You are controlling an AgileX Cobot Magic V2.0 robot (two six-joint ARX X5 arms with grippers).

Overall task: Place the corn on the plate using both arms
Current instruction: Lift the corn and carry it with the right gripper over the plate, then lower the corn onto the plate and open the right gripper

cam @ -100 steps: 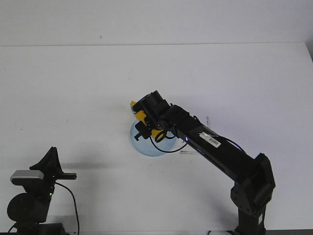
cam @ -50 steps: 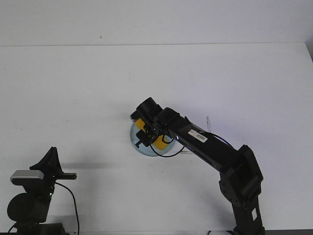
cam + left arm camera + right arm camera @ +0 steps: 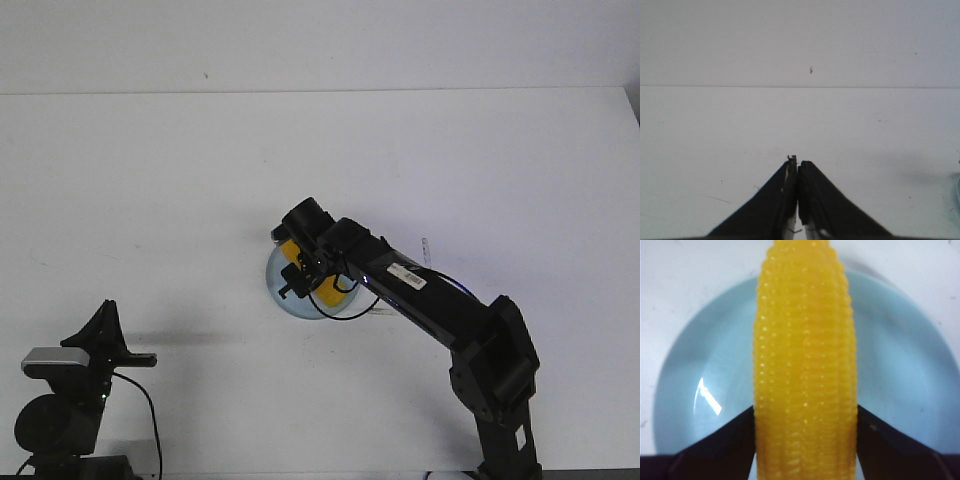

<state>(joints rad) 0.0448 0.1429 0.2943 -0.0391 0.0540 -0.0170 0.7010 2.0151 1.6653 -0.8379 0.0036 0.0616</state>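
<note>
The yellow corn (image 3: pixel 805 365) lies lengthwise between my right gripper's fingers (image 3: pixel 735 445). My right gripper (image 3: pixel 806 432) is shut on its thick end and holds it over the middle of the pale blue plate (image 3: pixel 900 370). I cannot tell whether the corn touches the plate. In the front view the right gripper (image 3: pixel 300 275) is low over the plate (image 3: pixel 272 278) at the table's centre, with the corn (image 3: pixel 326 293) showing under the wrist. My left gripper (image 3: pixel 797 164) is shut and empty, far from the plate at the front left (image 3: pixel 145 360).
The white table (image 3: pixel 150 180) carries only the plate. The right arm (image 3: pixel 440 310) stretches from its base at the front right diagonally to the centre. A white wall (image 3: pixel 320 40) stands behind the table's far edge.
The right arm has lowered and drawn the corn down over the plate's middle. It has hardly moved in the last half second. The left arm is still.
</note>
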